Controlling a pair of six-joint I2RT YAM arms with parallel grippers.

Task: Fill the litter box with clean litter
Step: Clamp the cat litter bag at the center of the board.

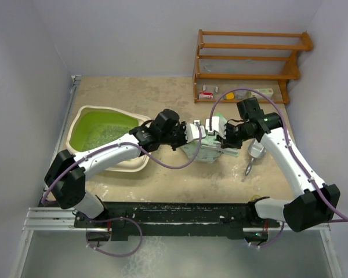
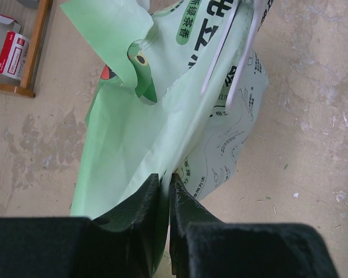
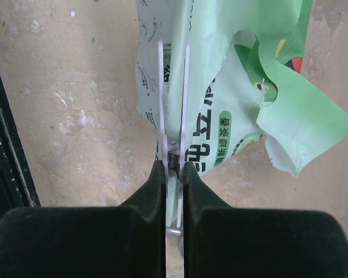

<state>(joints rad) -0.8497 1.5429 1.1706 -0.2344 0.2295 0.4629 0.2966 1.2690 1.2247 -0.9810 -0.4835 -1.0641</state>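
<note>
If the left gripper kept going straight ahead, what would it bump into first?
The left gripper pinches the green bag, so it would meet more bag first, then probably the white clip.

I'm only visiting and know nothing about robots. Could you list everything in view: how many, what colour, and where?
litter box: one, cream with green inside, left on the table
clean litter: thin layer of pale granules, in the litter box
bag: one, light green, printed, mid-table between the grippers
clip: one, white, on the bag
scoop: one, shiny metal, right of the bag
shelf: one, brown wood, far right
small box: one, red and white, on the shelf's lowest tier
table: one, beige
left gripper: black, shut on the bag's edge
right gripper: black, shut on the clip
</note>
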